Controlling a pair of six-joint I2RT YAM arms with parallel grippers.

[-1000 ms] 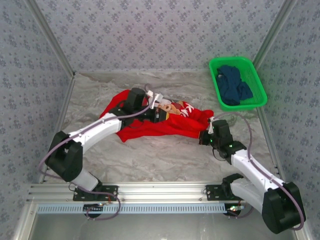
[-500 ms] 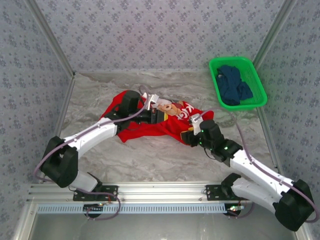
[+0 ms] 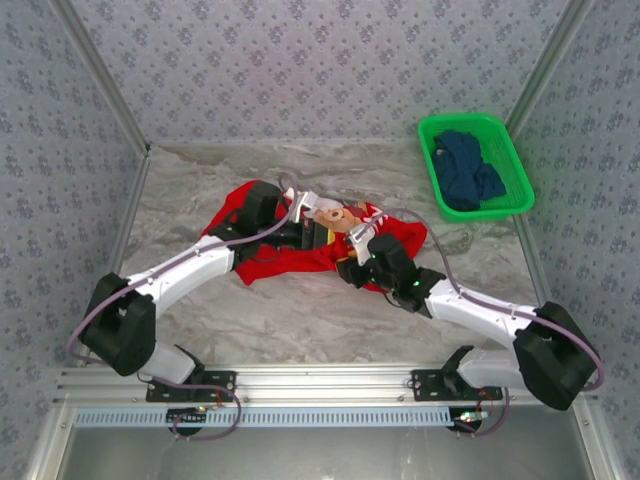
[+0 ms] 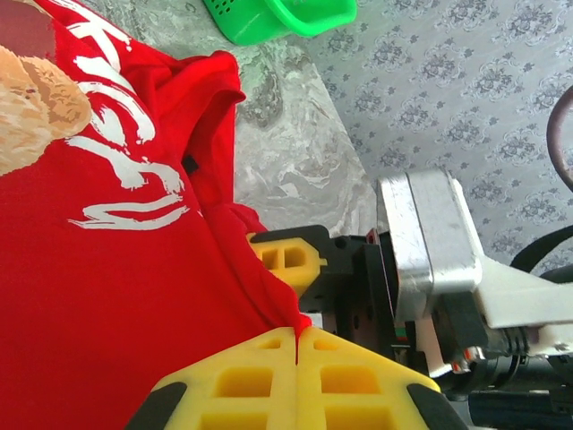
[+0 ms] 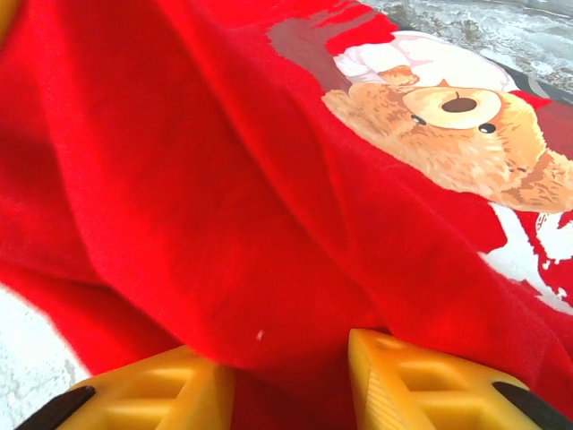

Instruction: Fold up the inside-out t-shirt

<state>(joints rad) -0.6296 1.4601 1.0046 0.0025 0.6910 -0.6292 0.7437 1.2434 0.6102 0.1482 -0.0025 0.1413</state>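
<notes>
Inside-out t-shirt [image 3: 290, 262] lies bunched mid-worktop [image 3: 300, 315]. Left pincer [image 4: 296, 333] is clamped shut on a cloth edge. Right pincer [image 5: 291, 363] is part open with fabric between its jaws (probably not gripped). Step: getting grips to spread it. Next: the right one closes, then the two pull apart.

The right gripper [image 5: 291, 381] is sitting close over the inside-out t-shirt [image 5: 179, 179], its two yellow fingers [image 5: 152, 390] standing apart with rumpled red cloth lying across the gap between them. Farther off to the right, a brown bear print [image 5: 448, 125] and white lettering [image 5: 528, 255] are showing on the shirt. The pale marbled table [image 5: 501, 27] is showing at far right and near left.
</notes>
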